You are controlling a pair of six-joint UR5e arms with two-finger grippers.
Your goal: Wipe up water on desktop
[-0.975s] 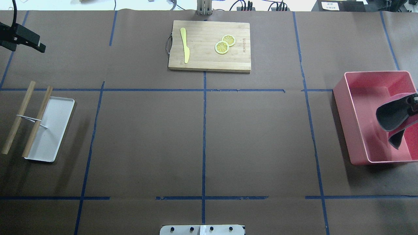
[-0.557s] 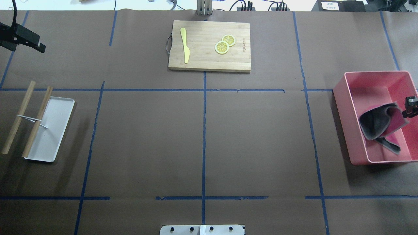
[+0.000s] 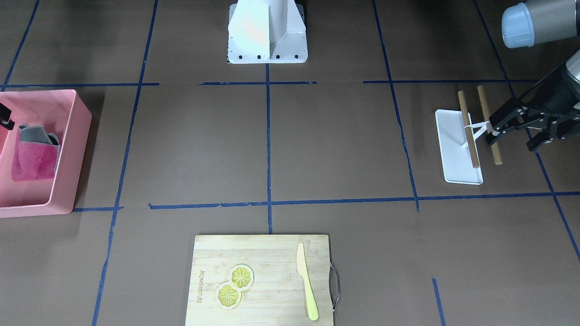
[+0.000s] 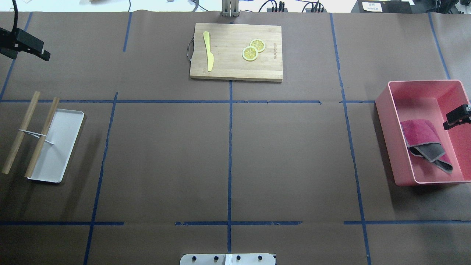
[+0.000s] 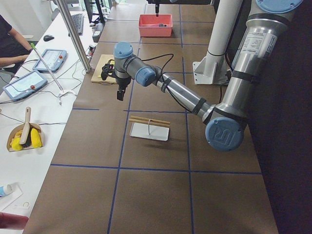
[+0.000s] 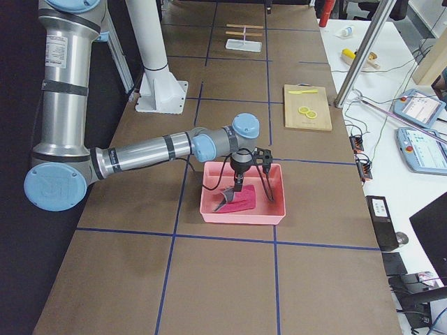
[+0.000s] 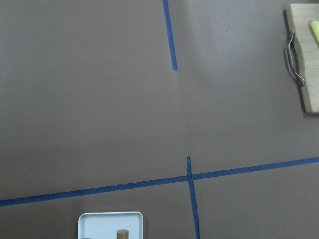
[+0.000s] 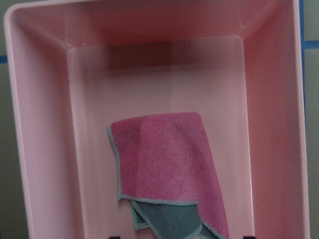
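Cloth [image 8: 164,164] lies loose in the pink bin [image 4: 382,129], just under our right gripper [image 4: 456,117], whose jaws stand spread and hold nothing. Beyond, the desktop [image 4: 287,158] shows no wet patch, so we judge wiping done; next, lift clear. Farthest, our left gripper [image 3: 514,137] hangs spread, empty.

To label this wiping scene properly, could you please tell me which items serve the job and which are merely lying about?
Job: desktop; pink-and-grey cloth; pink bin holding it.
Lying about: bamboo cutting board; yellow knife; lemon slices; white tray; two wooden sticks.
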